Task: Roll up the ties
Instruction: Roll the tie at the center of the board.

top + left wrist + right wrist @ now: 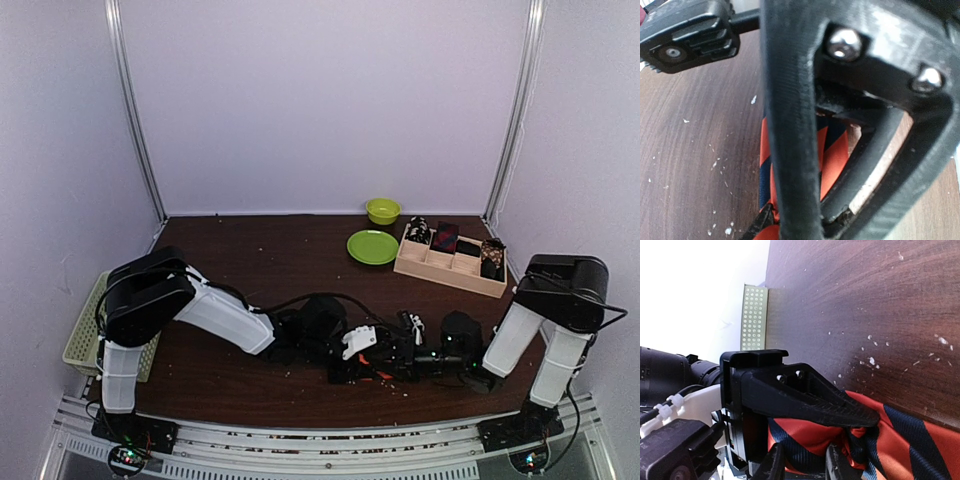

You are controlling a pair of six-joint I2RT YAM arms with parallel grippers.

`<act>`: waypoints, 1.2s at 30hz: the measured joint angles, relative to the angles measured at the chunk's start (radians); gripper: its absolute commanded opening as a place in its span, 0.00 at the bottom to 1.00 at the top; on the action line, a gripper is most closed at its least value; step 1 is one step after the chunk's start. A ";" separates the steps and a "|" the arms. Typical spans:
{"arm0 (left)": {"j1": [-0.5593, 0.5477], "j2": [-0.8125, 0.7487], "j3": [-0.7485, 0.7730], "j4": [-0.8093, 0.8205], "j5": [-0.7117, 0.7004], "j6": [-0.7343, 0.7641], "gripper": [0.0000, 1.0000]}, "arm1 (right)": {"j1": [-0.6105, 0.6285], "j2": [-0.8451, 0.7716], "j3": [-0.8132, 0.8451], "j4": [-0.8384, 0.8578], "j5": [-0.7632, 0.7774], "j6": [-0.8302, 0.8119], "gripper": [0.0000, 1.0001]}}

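Observation:
An orange-red tie (384, 375) with dark diagonal stripes lies bunched at the table's near middle, mostly hidden under both grippers. My left gripper (368, 352) reaches in from the left and my right gripper (402, 360) from the right; they meet over it. In the left wrist view the tie (836, 152) sits pinched between my left gripper's (830, 185) fingers. In the right wrist view the tie (920, 450) bunches between my right gripper's (807, 462) fingers, with a left finger (810, 400) pressed on top. Several rolled ties (445, 237) sit in a box.
A wooden divided box (450, 270) stands at the back right. A green plate (372, 246) and green bowl (382, 210) are beside it. A pale green mesh basket (85, 330) sits at the left edge and also shows in the right wrist view (755, 315).

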 measured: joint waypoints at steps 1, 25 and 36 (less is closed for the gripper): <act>0.000 0.000 0.000 0.000 0.000 0.000 0.33 | 0.001 0.016 -0.005 0.030 0.004 0.014 0.20; 0.000 0.000 0.000 -0.001 0.000 0.004 0.34 | 0.024 -0.060 0.013 -0.072 0.048 0.018 0.38; 0.011 -0.013 -0.004 -0.029 0.001 0.014 0.35 | 0.043 -0.055 0.071 -0.167 0.086 -0.043 0.00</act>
